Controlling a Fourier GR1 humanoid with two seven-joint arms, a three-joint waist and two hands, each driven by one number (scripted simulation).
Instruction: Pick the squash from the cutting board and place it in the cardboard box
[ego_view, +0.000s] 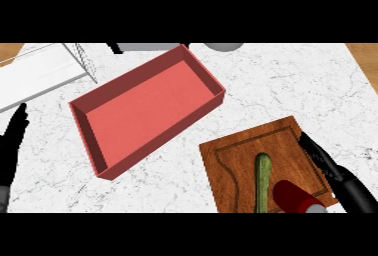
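The squash (263, 181), a long narrow green vegetable, lies lengthwise on the wooden cutting board (240, 160), running from the board's middle down toward its lower edge. Just beside its lower end, to the right, sits a dark red cylinder with a pale end (294, 196), also on the board; whether the two touch is not clear. The right hand (328, 167) comes in from the lower right corner and lies along the board's right edge, its black fingers stretched out straight and close together, pointing up toward the board's far corner; it is near the squash but apart from it, with bare wood between them, and holds nothing. Up and to the left of the board, well clear of it, stands the cardboard box (100, 150), a shallow open tray with dark red walls and a lighter pinkish-red floor, set at a slant on the counter; nothing lies inside it. The left hand (13, 137) shows at the view's left edge, fingers straight and pointing up, resting apart from everything. All of this sits on a white marble counter (295, 85) with grey veining. At the upper left is a white rack-like object with thin wire rails (44, 70), and strips of wood-coloured surface show at the top corners.
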